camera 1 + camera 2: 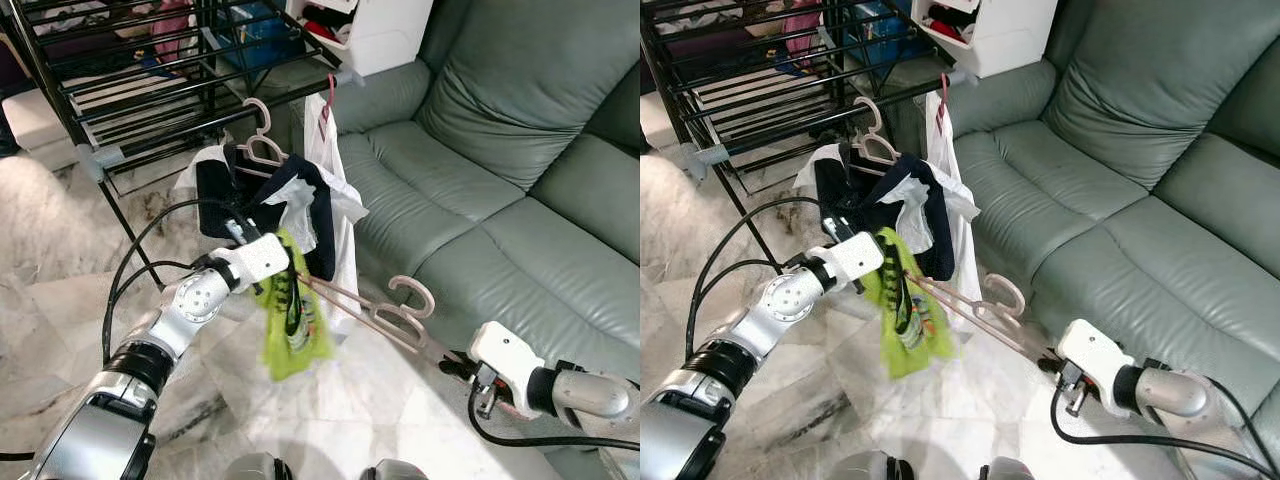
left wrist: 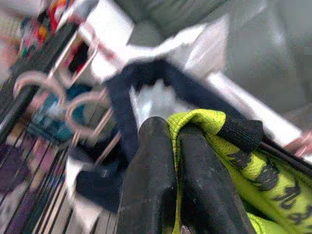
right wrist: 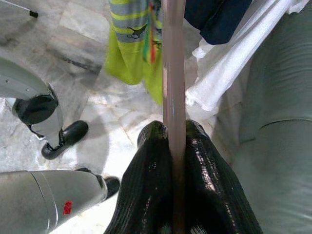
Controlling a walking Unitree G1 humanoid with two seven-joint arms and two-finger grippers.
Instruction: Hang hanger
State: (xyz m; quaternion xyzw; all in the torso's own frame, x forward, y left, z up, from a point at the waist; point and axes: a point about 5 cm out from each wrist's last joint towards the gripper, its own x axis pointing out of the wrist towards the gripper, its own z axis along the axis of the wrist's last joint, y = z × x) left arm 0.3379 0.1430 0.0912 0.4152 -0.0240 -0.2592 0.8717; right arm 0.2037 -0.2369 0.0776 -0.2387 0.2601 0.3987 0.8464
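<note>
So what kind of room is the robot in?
Probably a living room at home on laundry day: a big green sofa, a black drying rack with clothes, and a marble floor.

You have three pink hangers: one held out low (image 1: 385, 318) in front of the sofa (image 1: 500, 180), two more hooked (image 1: 262, 140) on the drying rack (image 1: 150, 90) left of that sofa. Count three garments: one lime-green (image 1: 290, 325), one navy (image 1: 225, 190), one white (image 1: 330, 180). Two grippers, left (image 1: 285, 270) and right (image 1: 448, 362), each with two black fingers.
</note>
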